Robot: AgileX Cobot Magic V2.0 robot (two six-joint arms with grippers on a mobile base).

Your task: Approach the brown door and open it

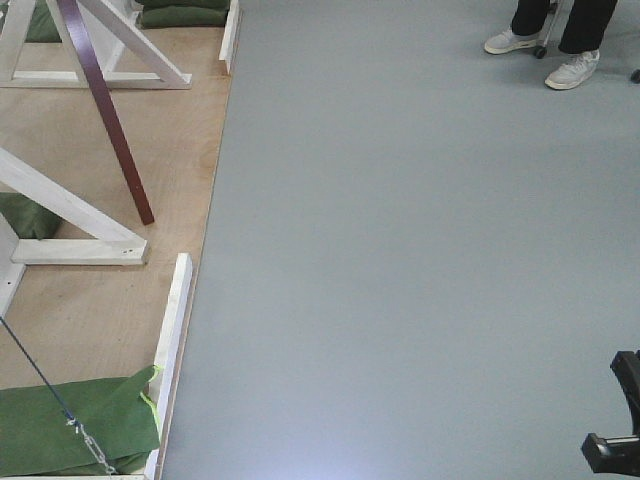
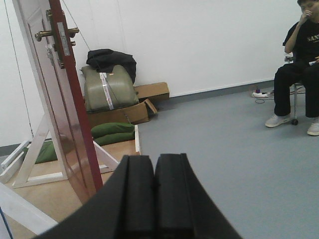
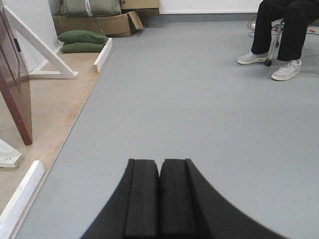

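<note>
The brown door point(image 2: 57, 114) stands on the left of the left wrist view. It is glossy reddish-brown and turned so its edge faces me. Its brass lever handle point(image 2: 46, 34) sits high on a brass plate. From above, the door point(image 1: 105, 100) shows as a thin dark-red strip over a plywood base. Its lower corner point(image 3: 14, 89) shows at the left of the right wrist view. My left gripper point(image 2: 154, 160) is shut and empty, low and to the right of the door. My right gripper point(image 3: 159, 163) is shut and empty over grey floor.
White wooden braces point(image 1: 70, 215) and green sandbags point(image 1: 70, 425) sit on the plywood platform point(image 1: 180, 140) round the door. Cardboard boxes and a bag point(image 2: 109, 87) lie by the far wall. A seated person point(image 2: 299, 64) is at the right. A black robot part point(image 1: 618, 420) shows low right.
</note>
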